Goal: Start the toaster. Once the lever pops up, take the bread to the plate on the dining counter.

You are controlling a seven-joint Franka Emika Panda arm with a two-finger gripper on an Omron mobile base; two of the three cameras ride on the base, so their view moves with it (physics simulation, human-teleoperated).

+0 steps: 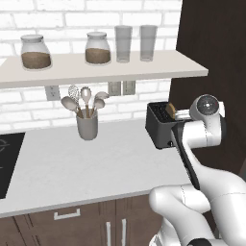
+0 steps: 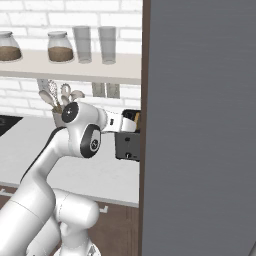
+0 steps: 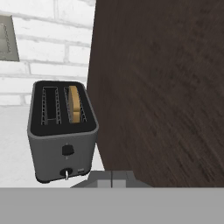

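Hand view: I see my clenched gripper (image 3: 111,178) at bottom centre, toaster (image 3: 62,131) left, bread (image 3: 75,103) in its slot.

A grey utensil crock (image 1: 87,126) holding spoons and a whisk stands on the white bench (image 1: 72,168), well left of the gripper. Above them, a shelf (image 1: 96,72) carries two brown-filled jars (image 1: 35,52) and two glasses (image 1: 123,43). A dark wood panel (image 3: 166,87) rises just right of the gripper.

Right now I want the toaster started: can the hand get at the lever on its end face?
Probably yes. The toaster turns its end face toward the shut hand, and the lever high on that face has nothing in front of it. The dark cabinet wall stands close beside the toaster, leaving little room on that side.
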